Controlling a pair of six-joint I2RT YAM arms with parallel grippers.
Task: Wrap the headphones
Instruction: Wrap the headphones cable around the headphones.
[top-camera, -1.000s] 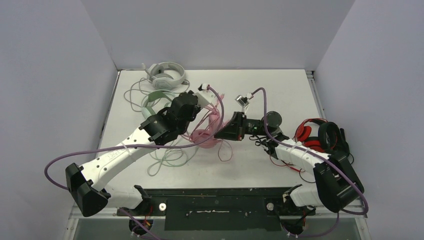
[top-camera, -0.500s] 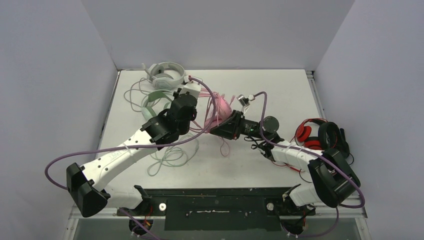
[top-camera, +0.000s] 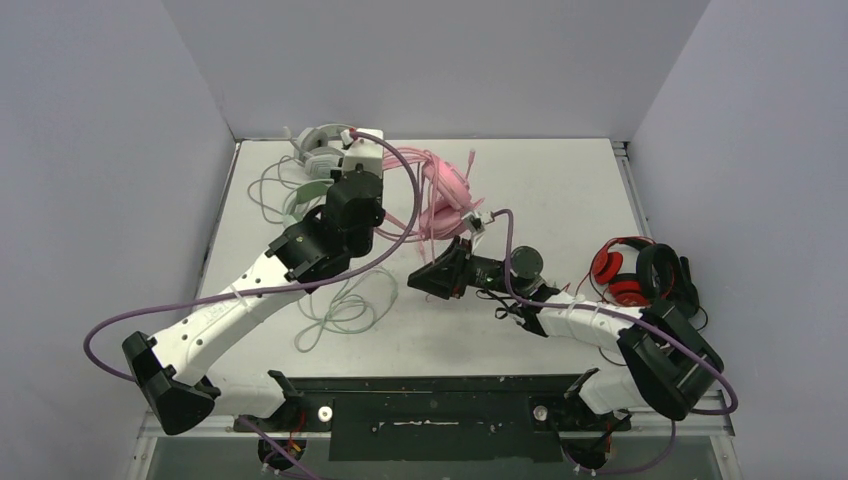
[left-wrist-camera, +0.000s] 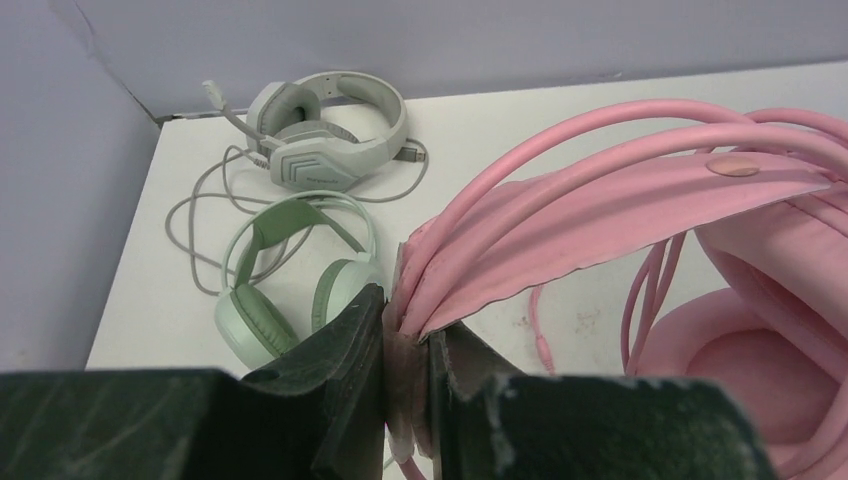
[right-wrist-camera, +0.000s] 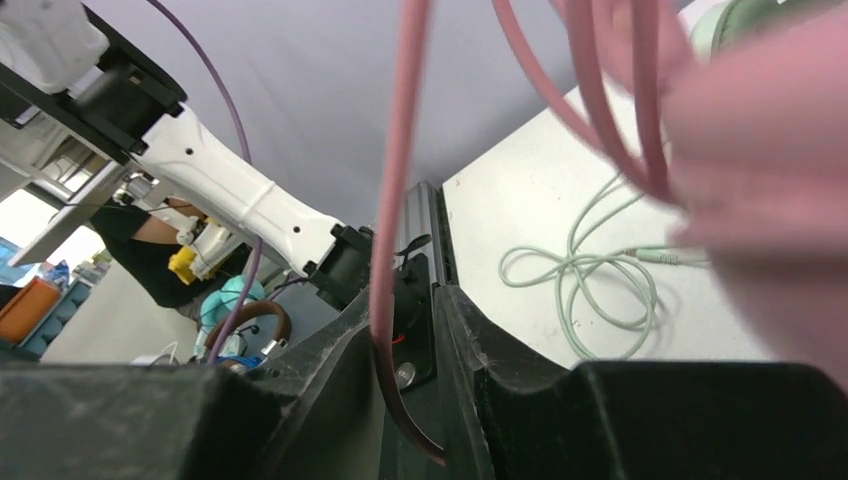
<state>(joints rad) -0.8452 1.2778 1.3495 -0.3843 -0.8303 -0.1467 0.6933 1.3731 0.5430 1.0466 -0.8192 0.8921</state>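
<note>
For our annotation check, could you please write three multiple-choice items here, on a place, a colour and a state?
1. The mint green headset lies: A beside the grey-white headset; B in the air; C near right.
2. The cable running through the right tool is: A grey; B pink; C green.
3. The left tool is: A wide open; B shut on green cable; C shut on the pink headset.
A, both lie far left; B, the right wrist view shows pink; C, its jaws clamp it.
</note>
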